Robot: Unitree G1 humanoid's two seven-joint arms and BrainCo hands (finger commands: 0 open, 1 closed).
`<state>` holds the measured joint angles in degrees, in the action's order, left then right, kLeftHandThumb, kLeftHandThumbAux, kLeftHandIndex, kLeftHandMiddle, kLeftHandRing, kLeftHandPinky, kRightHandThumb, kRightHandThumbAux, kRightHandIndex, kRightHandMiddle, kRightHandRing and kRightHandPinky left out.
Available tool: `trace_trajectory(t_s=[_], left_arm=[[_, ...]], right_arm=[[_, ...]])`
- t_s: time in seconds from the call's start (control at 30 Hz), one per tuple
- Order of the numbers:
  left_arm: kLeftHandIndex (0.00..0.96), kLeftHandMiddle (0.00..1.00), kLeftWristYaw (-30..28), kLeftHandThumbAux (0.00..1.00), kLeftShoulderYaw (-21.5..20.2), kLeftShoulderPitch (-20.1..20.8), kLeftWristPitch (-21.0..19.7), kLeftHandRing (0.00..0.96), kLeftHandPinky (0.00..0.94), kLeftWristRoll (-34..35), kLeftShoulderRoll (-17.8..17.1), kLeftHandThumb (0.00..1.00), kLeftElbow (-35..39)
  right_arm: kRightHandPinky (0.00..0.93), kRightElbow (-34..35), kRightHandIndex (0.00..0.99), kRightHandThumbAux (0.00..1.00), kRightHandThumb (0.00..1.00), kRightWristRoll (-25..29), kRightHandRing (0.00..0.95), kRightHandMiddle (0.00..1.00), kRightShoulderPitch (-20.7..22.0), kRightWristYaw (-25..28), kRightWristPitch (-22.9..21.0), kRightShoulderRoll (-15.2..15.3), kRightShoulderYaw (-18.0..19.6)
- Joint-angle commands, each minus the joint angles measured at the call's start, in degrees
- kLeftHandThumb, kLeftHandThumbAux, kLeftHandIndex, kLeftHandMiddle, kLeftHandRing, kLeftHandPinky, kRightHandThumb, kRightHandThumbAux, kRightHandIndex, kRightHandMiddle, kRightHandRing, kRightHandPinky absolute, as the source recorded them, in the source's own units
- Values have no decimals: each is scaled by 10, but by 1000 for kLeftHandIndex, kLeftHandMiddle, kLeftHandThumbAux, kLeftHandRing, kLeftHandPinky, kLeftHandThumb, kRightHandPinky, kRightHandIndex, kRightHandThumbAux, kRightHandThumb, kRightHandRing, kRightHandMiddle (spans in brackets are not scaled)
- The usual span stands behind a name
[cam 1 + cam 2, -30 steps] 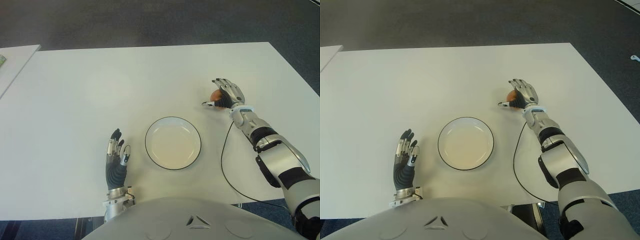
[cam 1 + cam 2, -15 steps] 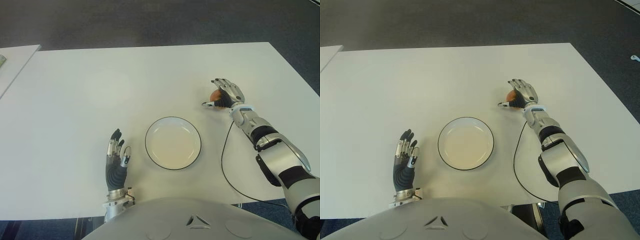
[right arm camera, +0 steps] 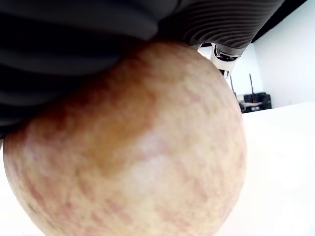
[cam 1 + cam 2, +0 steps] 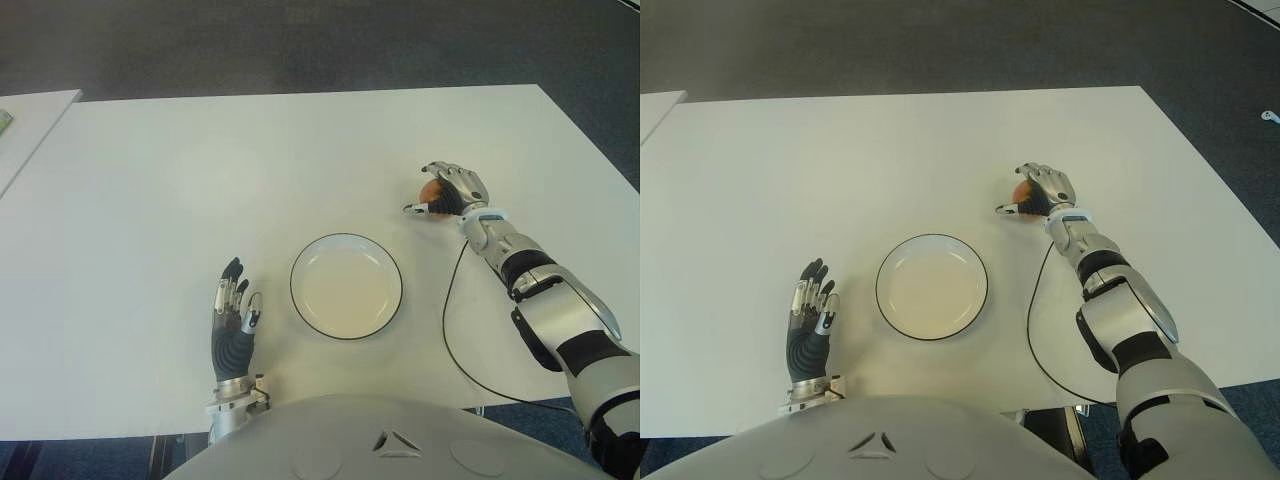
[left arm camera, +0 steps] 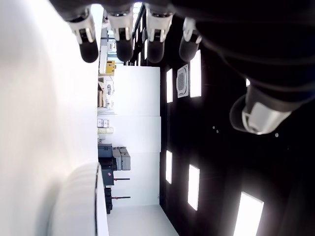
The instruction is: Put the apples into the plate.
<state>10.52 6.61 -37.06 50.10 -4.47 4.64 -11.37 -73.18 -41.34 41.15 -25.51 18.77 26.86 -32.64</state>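
A reddish-yellow apple [image 4: 430, 190] sits on the white table [image 4: 200, 170], to the right of and beyond the plate. My right hand [image 4: 447, 192] covers it from the near right, with the fingers curled over its top and the thumb at its left side. The right wrist view shows the apple [image 3: 128, 147] pressed tight against the palm. The white plate [image 4: 345, 290] with a dark rim stands at the near middle and holds nothing. My left hand [image 4: 233, 318] shows to the left of the plate, fingers [image 5: 118, 39] straight and holding nothing.
A thin black cable [image 4: 447, 330] loops over the table from my right forearm toward the near edge. The corner of a second white table [image 4: 25, 115] shows at the far left. Dark carpet lies beyond the table's far edge.
My right hand's fingers have curled further down over the apple. The apple, plate and left hand have not moved.
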Motion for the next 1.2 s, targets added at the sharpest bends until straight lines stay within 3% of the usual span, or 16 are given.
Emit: trace_trajectory(t_s=[0.03,0.07,0.13,0.2,0.3,0.6,0.87,0.9,1.0,1.2], left_arm=[[0,0,-5,470,-1,-17,-33,0,0,2,8,72,-17],[0,0,-5,469,0,-18,-36,0,0,4,9,73,-15],[0,0,-5,468,1,-19,-40,0,0,6,10,76,-13],[0,0,-5,468,2,-20,-41,0,0,7,10,77,-11],[0,0,-6,465,4,-21,-41,0,0,11,11,74,-8],[0,0,-3,471,6,-26,-42,0,0,11,11,71,-1],[0,0,-3,478,6,-27,-42,0,0,12,11,69,1],[0,0,-3,480,6,-27,-44,0,0,12,11,69,2],[0,0,-4,482,7,-27,-46,0,0,14,10,70,3],[0,0,-7,480,8,-27,-46,0,0,13,6,70,5]], right_arm=[[439,-35,380,477,582,-22,419,414,-49,25,-28,-14,-23],[483,-36,405,480,598,-23,460,454,-48,27,-31,-15,-25],[593,-37,422,608,667,-24,548,549,-47,31,-33,-17,-26],[640,-37,428,652,692,-20,585,589,-47,36,-36,-18,-24],[677,-37,424,666,797,-2,641,533,-49,49,-39,-22,-10],[697,-33,407,675,848,30,731,519,-51,71,-42,-29,21],[643,-30,399,678,848,35,715,508,-49,87,-26,-26,25],[608,-29,409,669,886,36,625,509,-49,88,-24,-25,25],[571,-28,424,658,933,36,515,510,-48,89,-18,-23,24],[564,-28,437,653,953,33,465,507,-47,89,-13,-19,21]])
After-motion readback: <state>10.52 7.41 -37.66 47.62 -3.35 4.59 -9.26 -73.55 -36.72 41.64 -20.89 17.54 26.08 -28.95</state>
